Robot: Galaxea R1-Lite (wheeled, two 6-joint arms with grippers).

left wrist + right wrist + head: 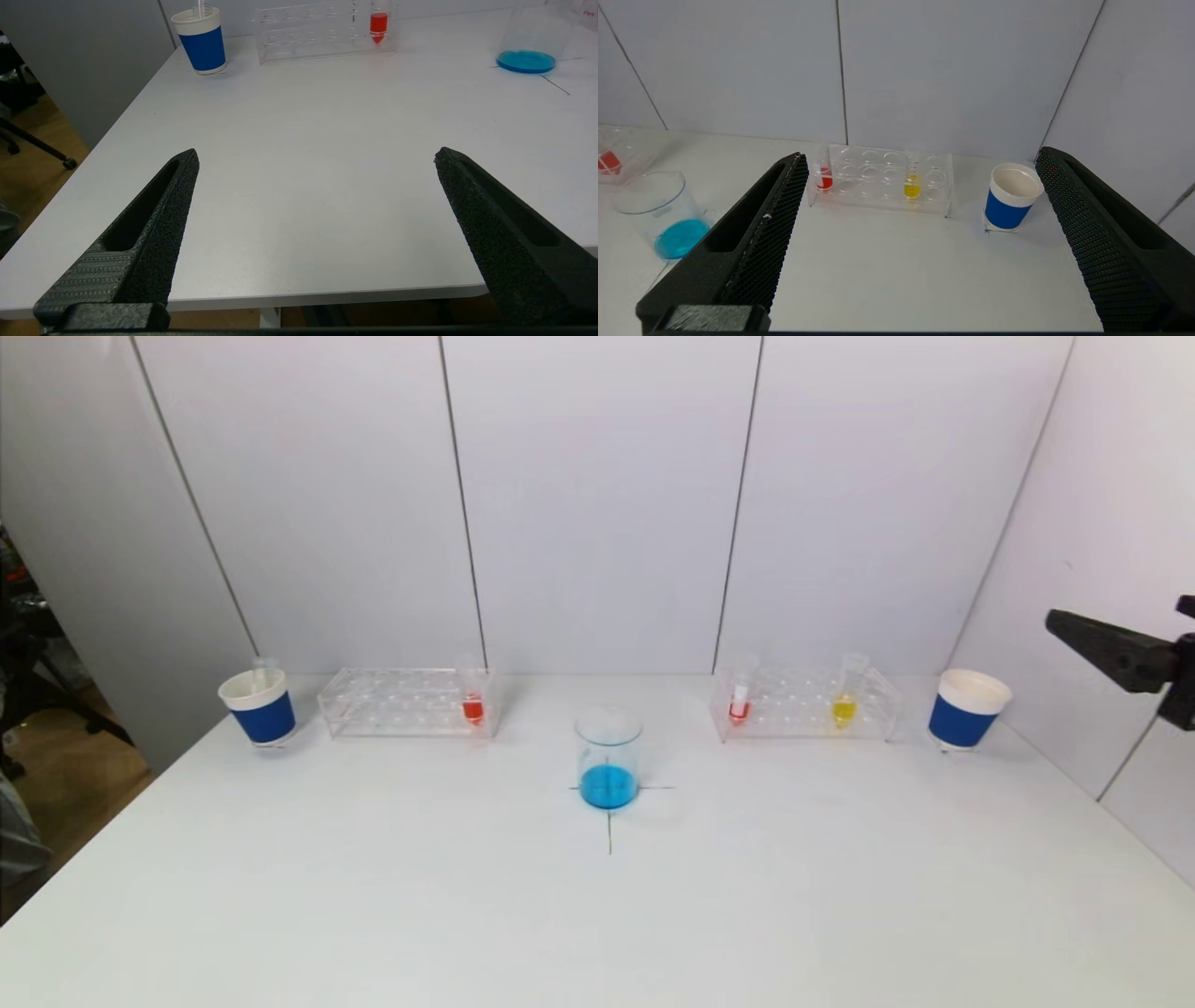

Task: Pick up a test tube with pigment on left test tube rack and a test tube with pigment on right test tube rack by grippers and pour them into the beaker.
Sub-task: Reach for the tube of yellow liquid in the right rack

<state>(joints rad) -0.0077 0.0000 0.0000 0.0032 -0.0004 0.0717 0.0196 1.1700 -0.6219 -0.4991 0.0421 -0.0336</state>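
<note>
The left gripper is hovering low over the near left part of the white surface, its fingers standing wide apart with nothing between them. The red test tube is sitting upright at the inner end of the left test tube rack, well apart from those fingers, toward the back of the surface. A blue paper cup is standing just beside that rack's outer end, close to the left edge.

The right gripper is hanging above the right side, outside the surface's right edge in the head view, where only one dark finger is showing; its fingers are also spread wide and holding nothing. The right test tube rack is lying ahead of it, carrying a red test tube at its inner end and a yellow test tube nearer its outer end, both upright. Another blue paper cup is standing beside the rack.

The beaker, holding blue liquid, is standing at the centre on a marked cross, between the racks and slightly in front of them. Bare surface is stretching across the whole near half
</note>
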